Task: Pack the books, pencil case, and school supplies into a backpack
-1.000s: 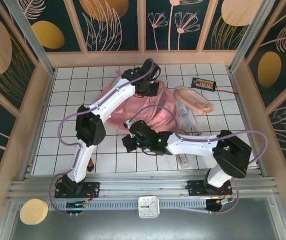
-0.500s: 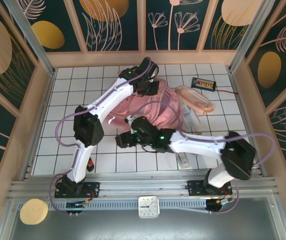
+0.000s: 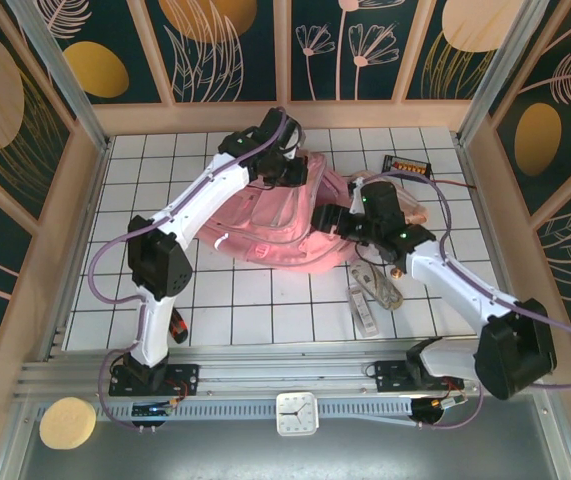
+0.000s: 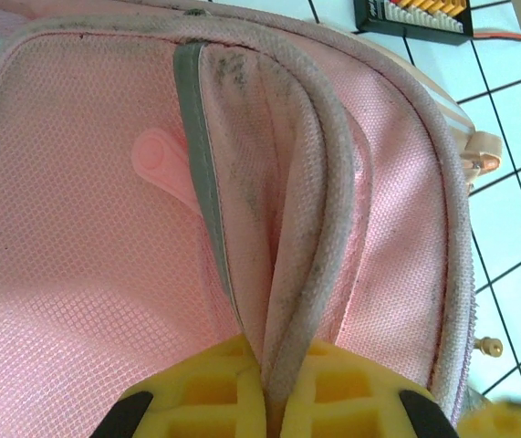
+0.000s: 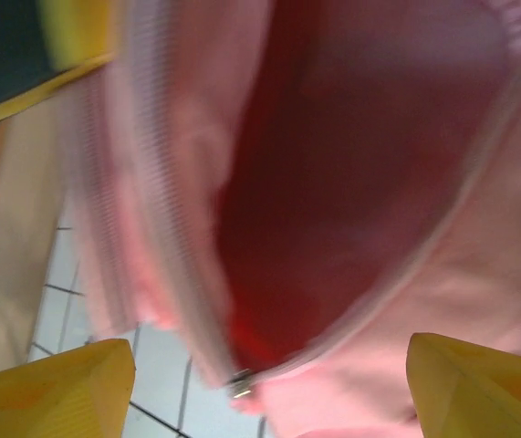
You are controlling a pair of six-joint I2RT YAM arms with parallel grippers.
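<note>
Top view: the backpack (image 3: 280,225), a large light-pink fabric bag, lies flat on the white gridded counter (image 3: 145,250) between the two grippers. The left gripper (image 3: 277,172) sits at the bag's far edge and the right gripper (image 3: 333,222) at its right edge. The pencil case (image 3: 415,211), a soft translucent pink pouch, lies just beyond the right gripper, partly hidden by the arm. Nearer than that gripper lie a long greyish patterned pouch and the ruler (image 3: 365,312), a slim whitish bar. They are just beside each other. A small black box (image 3: 407,165) with orange marks lies further back.

Left wrist view: the left gripper (image 4: 278,401) is clamped on a rounded, scuffed piped seam of the backpack (image 4: 78,228). The yellow fingers (image 4: 210,388) press on either side of it. The fabric is a fine mesh weave. A grey strip (image 4: 201,164) runs away from the gripper, with a flat pink rubber pull (image 4: 160,160) beside it.

Right wrist view (blurred): the right gripper (image 5: 260,388) has its yellow fingertips (image 5: 50,392) wide apart. Just ahead, the backpack (image 5: 479,228) gapes, curved rim around a dark red interior.
</note>
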